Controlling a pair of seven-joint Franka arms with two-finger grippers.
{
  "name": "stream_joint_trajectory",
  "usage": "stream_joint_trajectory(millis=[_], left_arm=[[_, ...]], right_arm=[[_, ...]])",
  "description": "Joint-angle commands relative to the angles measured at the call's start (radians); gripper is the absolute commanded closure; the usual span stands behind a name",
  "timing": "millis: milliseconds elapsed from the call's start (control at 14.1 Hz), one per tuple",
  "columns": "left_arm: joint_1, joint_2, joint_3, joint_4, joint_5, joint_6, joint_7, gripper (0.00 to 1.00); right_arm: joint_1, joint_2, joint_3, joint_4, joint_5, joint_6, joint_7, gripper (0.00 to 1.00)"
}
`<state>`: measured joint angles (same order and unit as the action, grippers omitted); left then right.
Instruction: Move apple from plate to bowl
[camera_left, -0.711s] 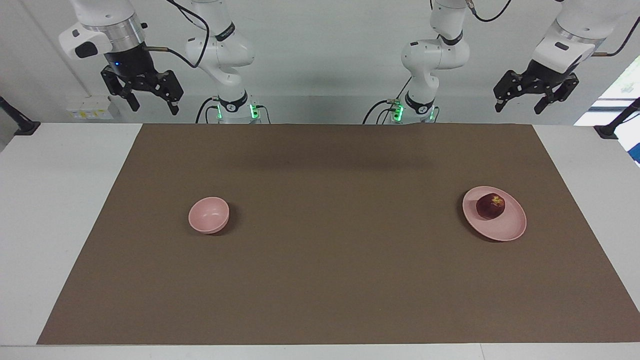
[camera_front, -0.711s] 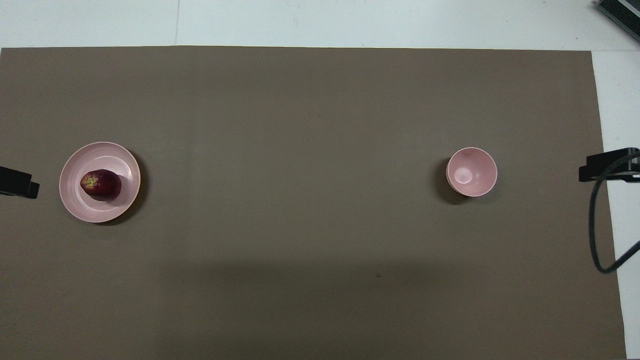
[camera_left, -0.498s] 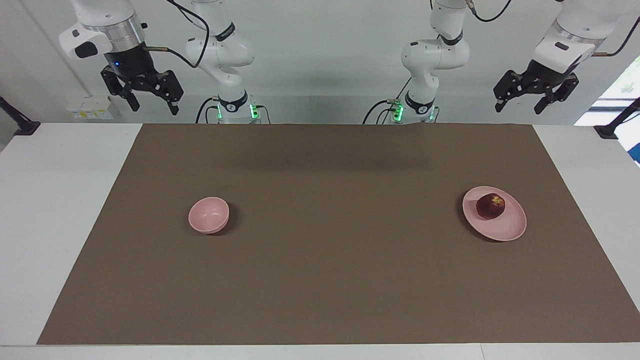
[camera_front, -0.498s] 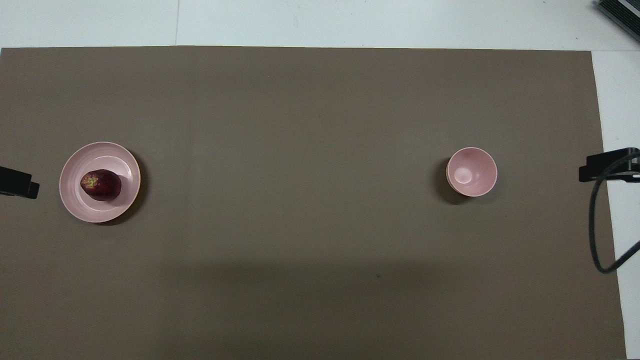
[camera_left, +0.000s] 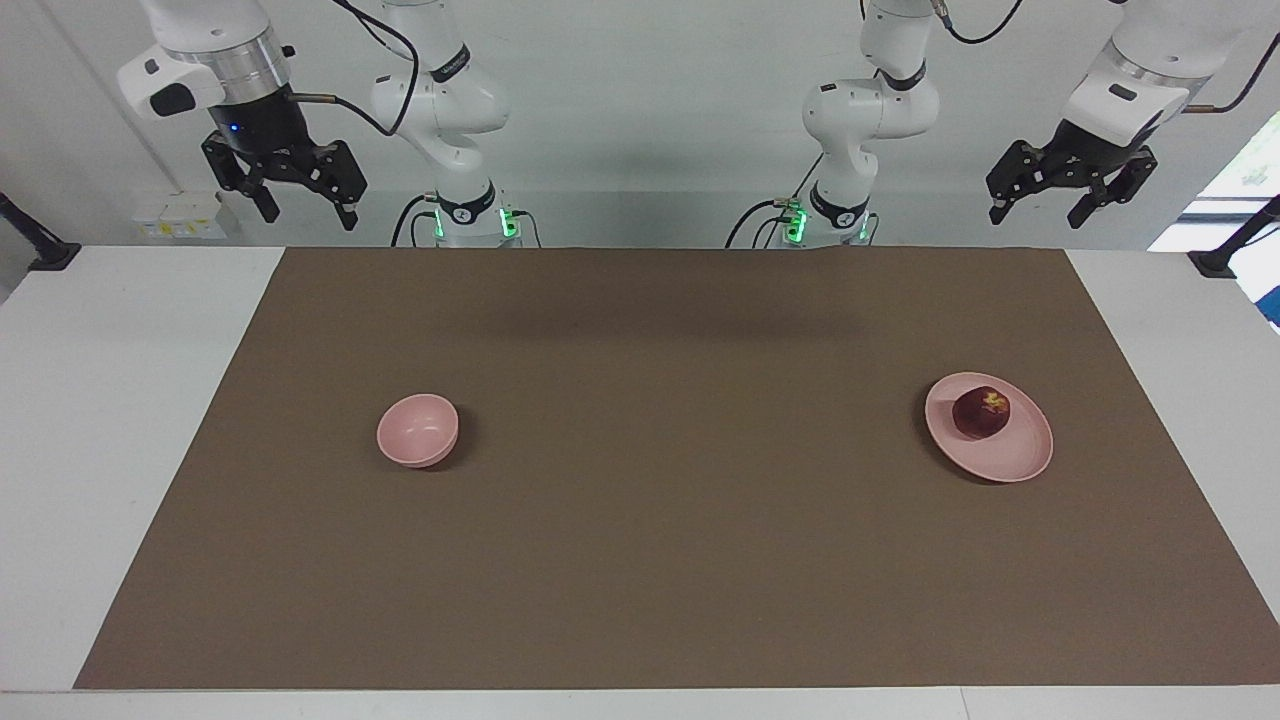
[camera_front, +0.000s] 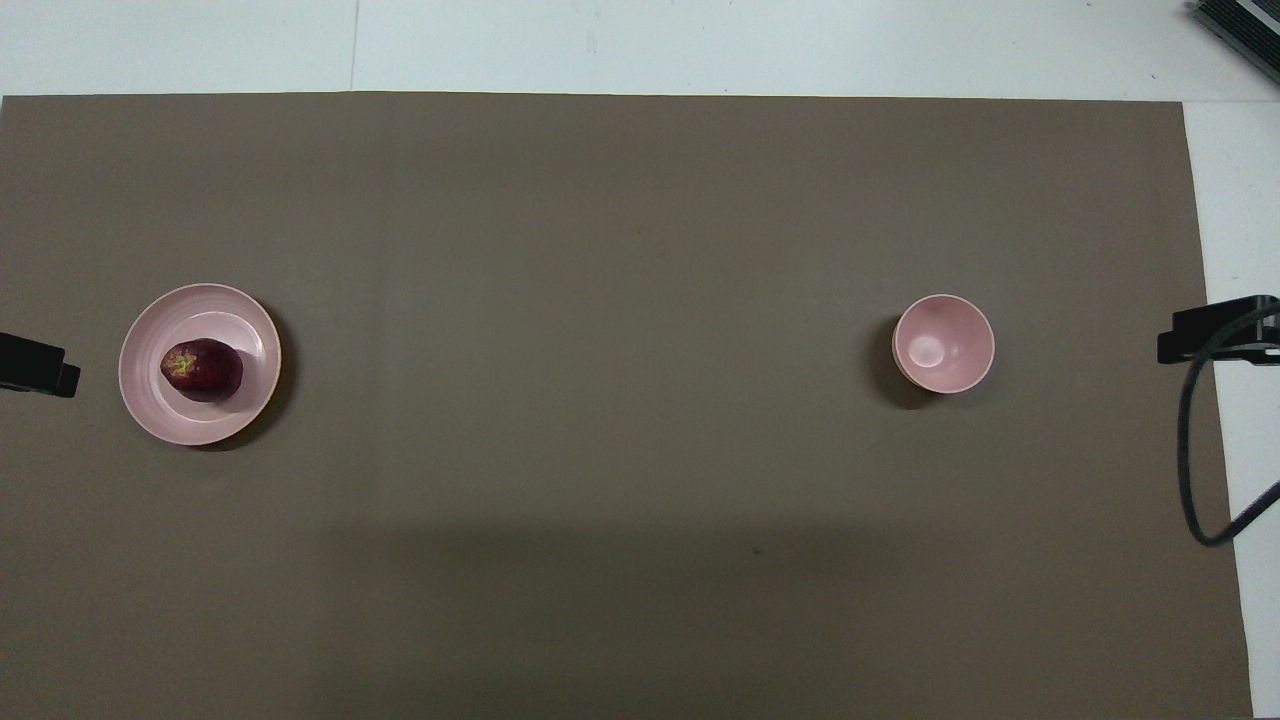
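- Left gripper (camera_left: 1040, 200) — its fingers (camera_left: 1082, 210) are spread wide with nothing between them. It hangs high above the table edge at the left arm's end, at about one o'clock from the plate in the facing view.
- Right gripper (camera_left: 308, 205) — fingers (camera_left: 268, 208) are equally spread and empty. It is held up over the right arm's end, at roughly eleven o'clock from the bowl in the same view.
- What has just changed: nothing. Over the last moment both grippers have stayed still, and nothing on the brown mat (camera_left: 640, 560) has moved.
- I take this to mean the task has not really begun. No reach is under way, and the left arm looks the better placed to go for the fruit.
- The apple (camera_left: 981, 412) lies on the plate (camera_left: 1010, 460), off-centre, toward the rim at about eleven o'clock in the facing view.
- The bowl (camera_left: 417, 430) stands upright and empty, well apart from the plate, toward the right arm's end.
- The apple lies on its side. In the overhead view its long axis runs from nine to three o'clock, along the table's length.
- Its yellowish end points to nine o'clock in that view, away from the bowl.
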<state>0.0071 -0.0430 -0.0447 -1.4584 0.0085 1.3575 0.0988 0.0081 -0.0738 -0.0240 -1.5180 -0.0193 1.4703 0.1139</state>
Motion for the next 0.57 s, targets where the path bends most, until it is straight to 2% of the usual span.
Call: stream_joint_trajectory(millis=[0, 498], left_arm=[[0.010, -0.028, -0.006, -0.034, -0.015, 0.018, 0.004, 0.00], [0.002, -0.028, -0.006, -0.034, -0.015, 0.017, 0.002, 0.00]], right_arm=[[-0.010, -0.024, 0.003, -0.028, 0.019, 0.013, -0.026, 0.00], [-0.010, -0.024, 0.003, -0.028, 0.019, 0.013, -0.025, 0.00]])
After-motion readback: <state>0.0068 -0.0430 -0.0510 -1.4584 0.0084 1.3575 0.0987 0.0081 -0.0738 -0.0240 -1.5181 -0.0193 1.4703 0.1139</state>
